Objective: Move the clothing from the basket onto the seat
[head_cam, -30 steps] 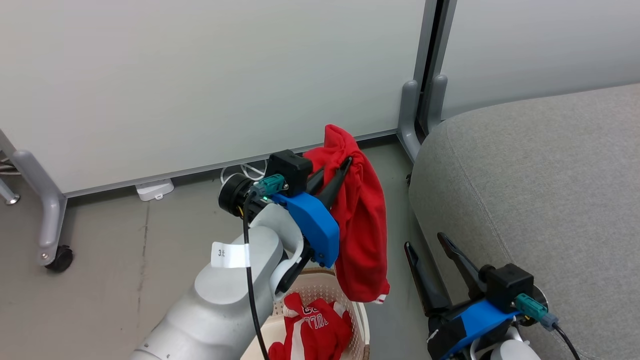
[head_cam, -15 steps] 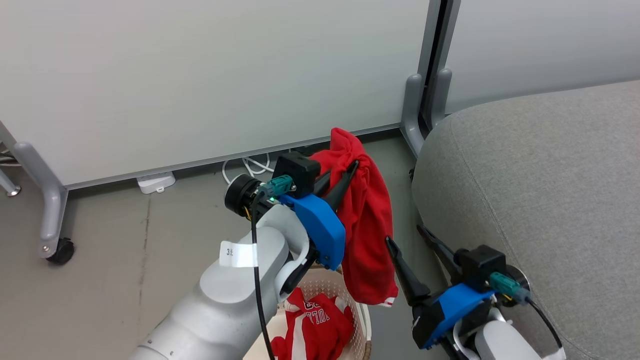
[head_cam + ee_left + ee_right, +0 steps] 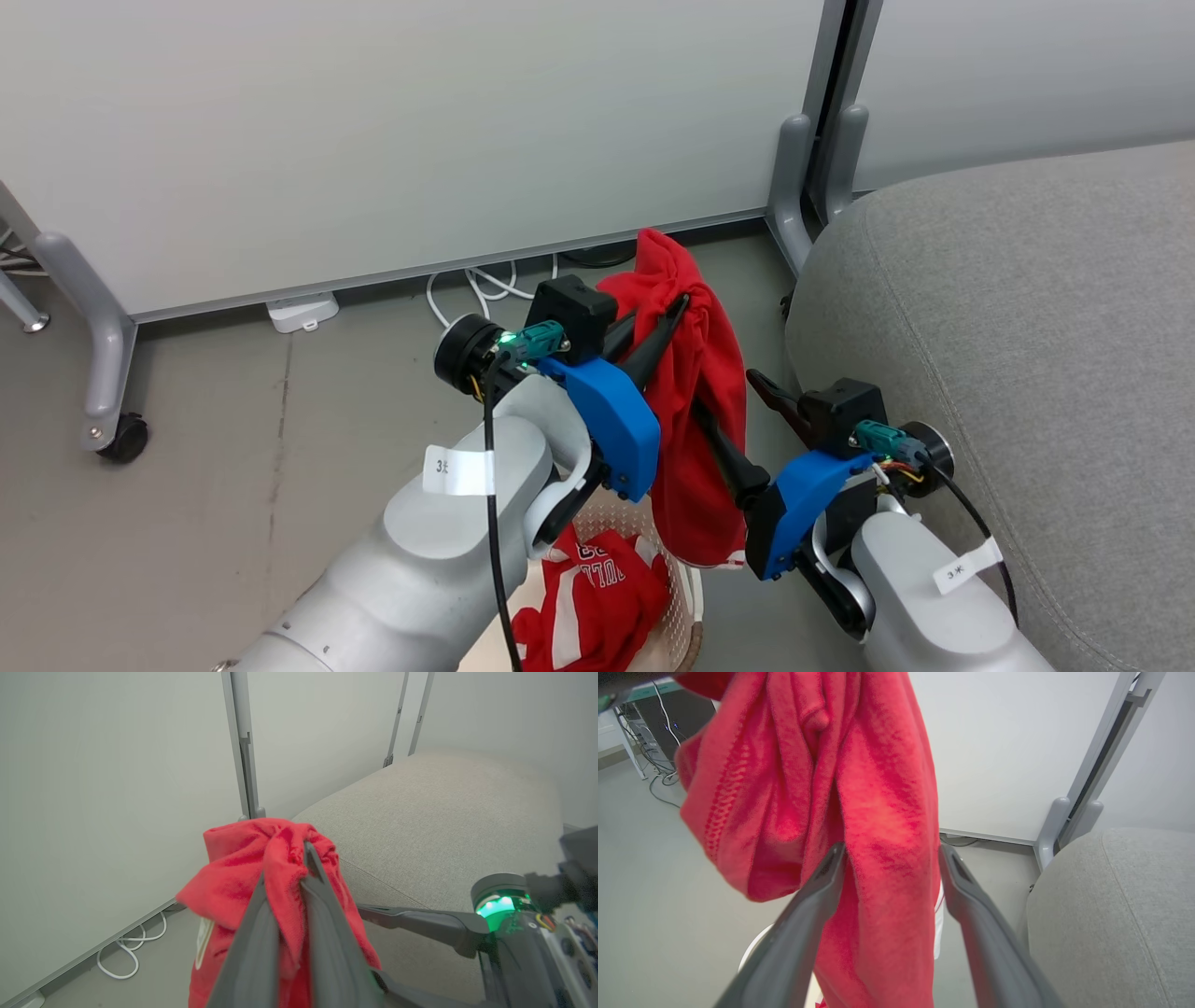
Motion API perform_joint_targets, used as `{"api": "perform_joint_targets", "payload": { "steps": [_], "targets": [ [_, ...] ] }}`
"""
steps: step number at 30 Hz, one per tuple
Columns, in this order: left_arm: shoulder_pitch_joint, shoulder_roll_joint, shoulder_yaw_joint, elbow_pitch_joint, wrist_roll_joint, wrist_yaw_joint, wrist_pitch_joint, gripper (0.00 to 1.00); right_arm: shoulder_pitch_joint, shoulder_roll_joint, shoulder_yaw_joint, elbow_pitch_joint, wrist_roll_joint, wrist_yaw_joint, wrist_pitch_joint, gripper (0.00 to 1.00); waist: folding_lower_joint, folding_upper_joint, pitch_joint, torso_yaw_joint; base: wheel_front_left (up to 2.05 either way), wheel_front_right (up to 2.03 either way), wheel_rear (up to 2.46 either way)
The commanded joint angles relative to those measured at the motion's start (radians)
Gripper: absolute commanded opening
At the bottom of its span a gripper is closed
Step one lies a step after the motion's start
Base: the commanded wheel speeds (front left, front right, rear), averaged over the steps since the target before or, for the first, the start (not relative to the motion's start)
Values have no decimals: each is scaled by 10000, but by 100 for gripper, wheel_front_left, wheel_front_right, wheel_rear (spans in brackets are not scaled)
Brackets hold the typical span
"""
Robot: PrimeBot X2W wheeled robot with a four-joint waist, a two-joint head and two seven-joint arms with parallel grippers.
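Left gripper (image 3: 670, 313) pinches the red garment (image 3: 695, 420) above the basket (image 3: 688, 597); right gripper (image 3: 892, 849), spread wide around the hanging cloth, should close firmly before both swing to the seat (image 3: 1027, 327) at 3 o'clock.

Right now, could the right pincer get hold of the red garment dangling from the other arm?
Probably yes. The right pincer stands open with a finger on each side of the red garment, which hangs from the shut left pincer. Nothing lies between them; closing should catch the cloth.

I see the plain red garment (image 3: 705, 383) hanging bunched over the cream perforated basket (image 3: 680, 616) holding the red-white jersey (image 3: 597, 607), beside the grey fabric sofa (image 3: 1027, 327).
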Motion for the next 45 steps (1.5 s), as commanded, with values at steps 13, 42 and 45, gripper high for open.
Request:
{"api": "perform_joint_targets", "payload": {
  "steps": [13,42,45],
  "targets": [
    [-364,-2,-440,37,-360,56,-192,0,-1730,-23,1398,2097,1574,1,-527,100,-1,0,21,85,0,0,0],
    [-355,-1,-978,382,-881,167,-530,100,-2128,-23,2794,3002,3208,1,-1041,0,-1,0,-345,-138,0,0,0],
    [-351,-1,-1012,425,-899,159,-584,100,-2192,-23,2762,3006,3169,1,-1050,0,-1,0,-357,-130,0,0,0]
  ]
}}
